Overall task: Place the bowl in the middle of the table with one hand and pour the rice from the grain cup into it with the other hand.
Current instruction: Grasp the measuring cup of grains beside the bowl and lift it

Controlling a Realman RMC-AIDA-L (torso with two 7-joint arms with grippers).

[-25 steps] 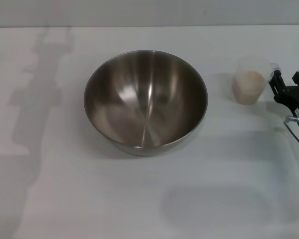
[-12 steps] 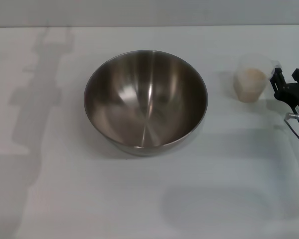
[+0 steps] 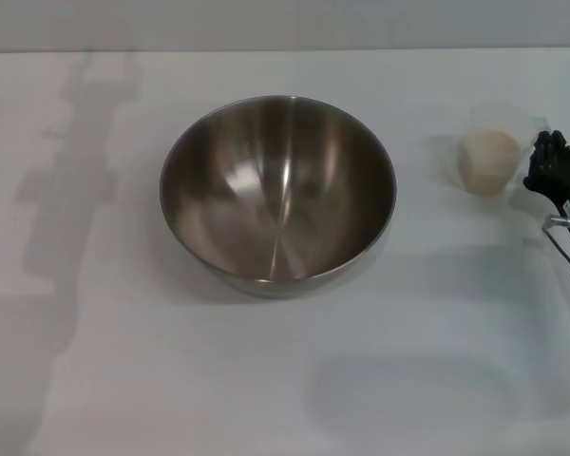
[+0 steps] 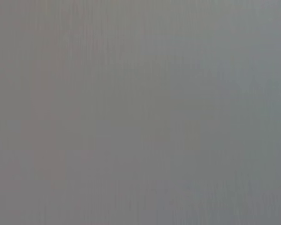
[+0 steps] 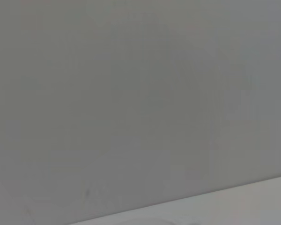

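bowl [image 3: 278, 190] upright mid-tabletop [image 3: 123, 361], empty | grain cup [image 3: 494, 150] with rice [image 3: 488, 158] far right, upright | right gripper [image 3: 549, 171] touching cup's handle side, cut off by edge, grip cannot be told | left gripper unseen | wrist views blank grey

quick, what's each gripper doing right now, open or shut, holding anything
Left gripper: not in any view.
Right gripper: at the table's right edge, up against the grain cup of rice; whether it grips the cup cannot be told.
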